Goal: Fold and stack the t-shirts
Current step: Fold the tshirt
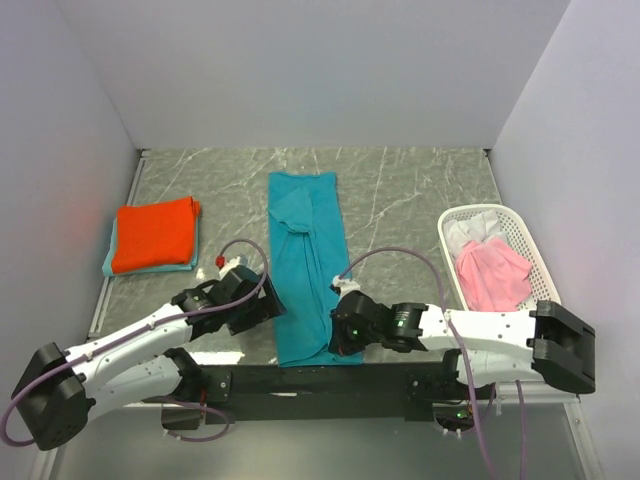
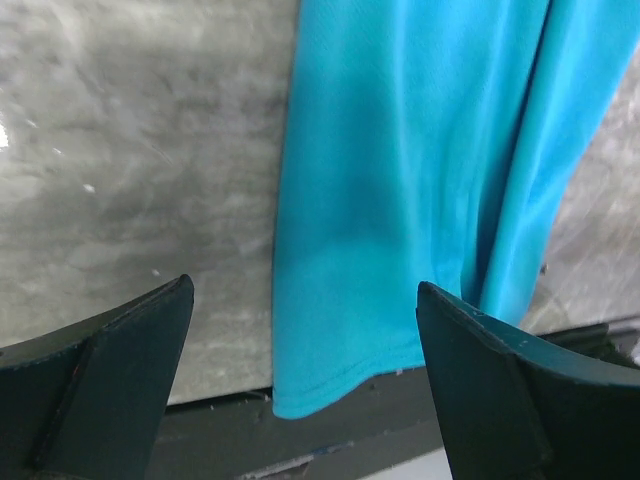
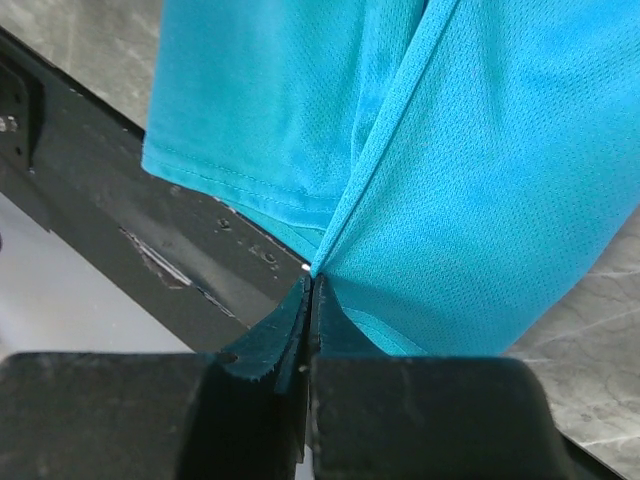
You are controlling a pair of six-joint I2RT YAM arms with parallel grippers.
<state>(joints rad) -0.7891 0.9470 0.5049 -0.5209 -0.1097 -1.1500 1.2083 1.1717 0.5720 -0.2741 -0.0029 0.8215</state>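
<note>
A long teal-blue cloth t-shirt [image 1: 305, 262], folded lengthwise into a narrow strip, lies down the middle of the grey marbled bench [image 1: 410, 200], its bottom hem hanging a little over the black bar [image 1: 300, 381] at the near edge. The right pincer [image 3: 310, 285] is pressed fully together on the hem near the middle of this shirt's near end, the cloth rising in a crease from its tips. The left pincer [image 2: 305, 290] stands wide over the shirt's near left edge, one finger above bare bench and the other above the cloth, gripping nothing. At the far left a folded orange-red t-shirt [image 1: 155, 233] rests on top of a folded light teal t-shirt [image 1: 107, 263], whose edge shows along the left and near sides. On the right a white plastic mesh basket [image 1: 541, 262] holds a crumpled pink t-shirt [image 1: 492, 277] and, behind it, a white t-shirt [image 1: 468, 232].
</note>
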